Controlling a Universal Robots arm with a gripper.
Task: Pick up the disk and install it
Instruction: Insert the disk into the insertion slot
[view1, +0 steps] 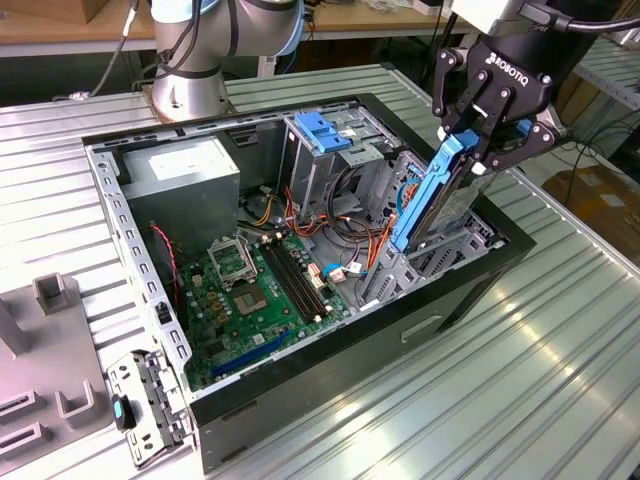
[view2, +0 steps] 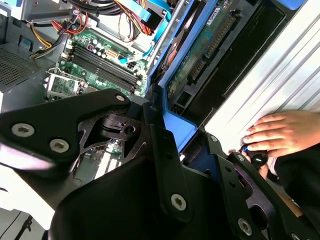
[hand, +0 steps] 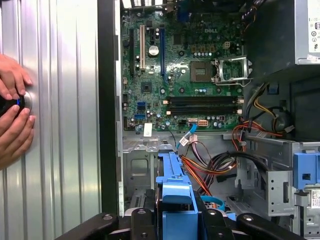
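Gripper grips the disk by its upper end, long axis slanting steeply down toward the drive bay directly beneath.

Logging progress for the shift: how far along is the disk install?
Done: the disk is picked up, clamped in the gripper. In hand: it hangs tilted, its lower end at the drive bay of the open computer case. Left: it is not yet seated in the bay.
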